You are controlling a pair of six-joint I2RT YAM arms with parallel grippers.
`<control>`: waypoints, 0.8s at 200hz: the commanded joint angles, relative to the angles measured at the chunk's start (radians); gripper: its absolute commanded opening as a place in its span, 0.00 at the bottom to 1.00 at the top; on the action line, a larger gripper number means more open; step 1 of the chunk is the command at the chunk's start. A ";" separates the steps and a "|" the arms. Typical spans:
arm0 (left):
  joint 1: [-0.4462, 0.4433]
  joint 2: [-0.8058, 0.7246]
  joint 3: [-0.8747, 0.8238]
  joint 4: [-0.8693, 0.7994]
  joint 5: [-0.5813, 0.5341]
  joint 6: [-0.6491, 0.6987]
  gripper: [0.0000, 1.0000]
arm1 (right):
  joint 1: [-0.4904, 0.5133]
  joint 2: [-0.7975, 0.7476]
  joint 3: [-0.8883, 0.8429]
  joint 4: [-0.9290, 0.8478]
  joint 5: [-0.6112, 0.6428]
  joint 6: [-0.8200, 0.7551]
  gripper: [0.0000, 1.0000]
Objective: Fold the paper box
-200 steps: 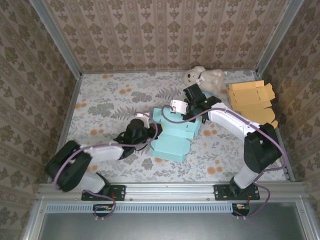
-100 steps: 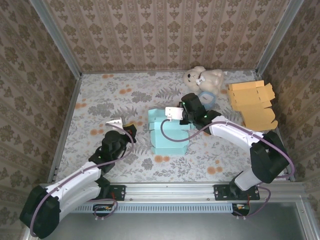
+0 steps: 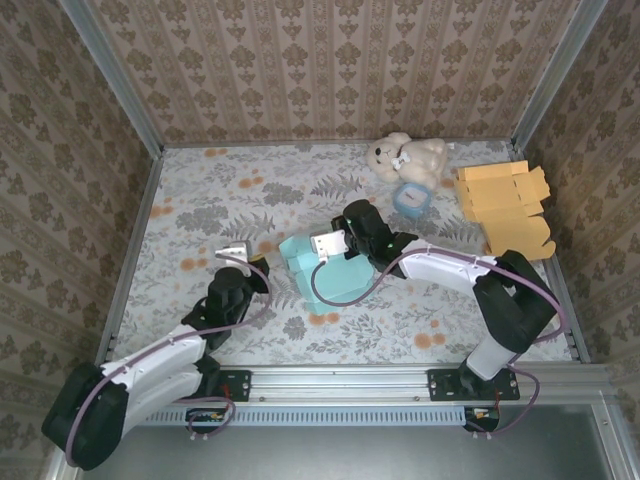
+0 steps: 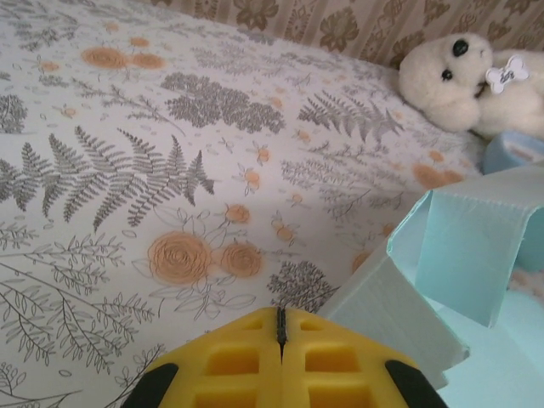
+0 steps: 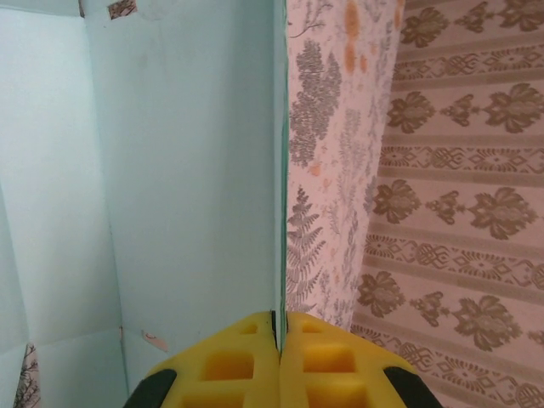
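The light blue paper box (image 3: 325, 272) lies partly folded at the middle of the floral table. My right gripper (image 3: 345, 240) sits over its far edge and is shut on a thin upright panel of the box (image 5: 170, 153), whose edge runs straight up from between the yellow fingers (image 5: 221, 365). My left gripper (image 3: 250, 268) is to the left of the box, apart from it, its yellow fingers (image 4: 340, 365) pressed together on nothing. A raised flap and the side wall of the box (image 4: 463, 246) show at the right of the left wrist view.
A white teddy bear (image 3: 408, 156) sits at the back, with a small blue clock (image 3: 408, 197) in front of it. An unfolded orange cardboard box lies flat at the right. Patterned walls enclose the table on three sides.
The right gripper has dragged the box left and toward the front, turning it. The left arm pulled back off the box to the left and then edged slightly forward.
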 commanded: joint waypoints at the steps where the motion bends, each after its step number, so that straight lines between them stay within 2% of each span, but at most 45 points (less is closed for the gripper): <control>1: 0.005 0.051 -0.016 0.128 0.056 0.056 0.06 | 0.000 0.027 0.005 0.061 0.013 -0.029 0.00; 29: 0.010 0.141 -0.009 0.219 0.140 0.088 0.13 | -0.005 0.057 -0.010 0.096 0.029 -0.059 0.00; 53: 0.013 0.193 -0.006 0.269 0.172 0.103 0.19 | -0.020 0.068 -0.066 0.238 0.041 -0.085 0.00; 74: 0.014 0.235 -0.001 0.301 0.196 0.119 0.19 | -0.030 0.068 -0.126 0.368 0.046 -0.101 0.00; 113: 0.021 0.310 0.019 0.346 0.221 0.117 0.20 | -0.036 0.074 -0.195 0.487 0.045 -0.091 0.00; 160: 0.026 0.418 0.051 0.434 0.372 0.112 0.21 | -0.044 0.076 -0.248 0.547 0.047 -0.087 0.00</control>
